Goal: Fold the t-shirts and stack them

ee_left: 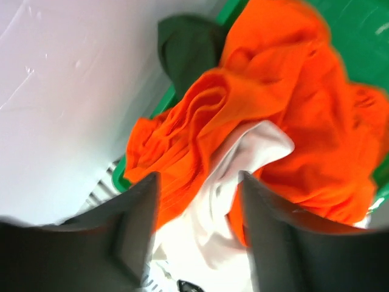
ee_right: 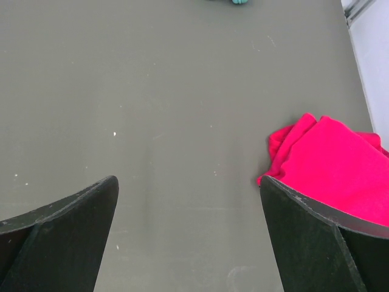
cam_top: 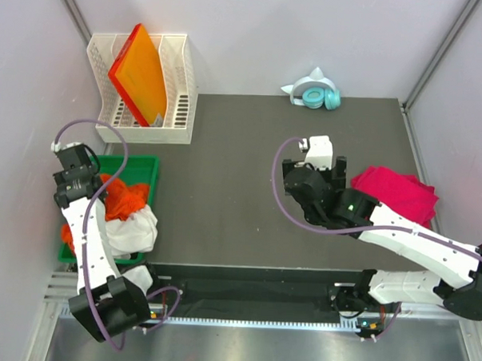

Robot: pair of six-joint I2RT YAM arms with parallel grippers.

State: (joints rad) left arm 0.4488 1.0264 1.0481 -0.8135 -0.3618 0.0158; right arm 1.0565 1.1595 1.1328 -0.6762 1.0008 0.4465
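Left gripper (ee_left: 197,204): jaws about half open and closing, nothing clamped; it hangs over the pile in the bin. Whether the fingers (ee_left: 141,213) touch the cloth cannot be told.
Right gripper (ee_right: 188,182): jaws wide apart, holding nothing, above bare table (cam_top: 225,188) right of the middle.
Bin (cam_top: 138,162): green, at the table's left edge toward the near corner; it holds the unfolded shirts.
Orange shirt (ee_left: 285,109): crumpled, on top of the pile, filling about a third of the left wrist view.
White shirt (ee_left: 243,152): crumpled, partly under the orange one, on the pile's near side, spilling over the bin's right rim in the top view.
Dark cloth (ee_left: 188,45): dark green, at the bin's edge next to the wall, beside the orange shirt; what kind of garment cannot be told.
Red shirt (cam_top: 396,195): at the table's right edge, lying in a loosely flat heap, just beside the right gripper and apart from it.
Rack (cam_top: 180,98): white, at the far left corner, with an orange board (cam_top: 141,76) leaning in it.
Headphones (cam_top: 317,96): teal, at the far edge, right of the middle.
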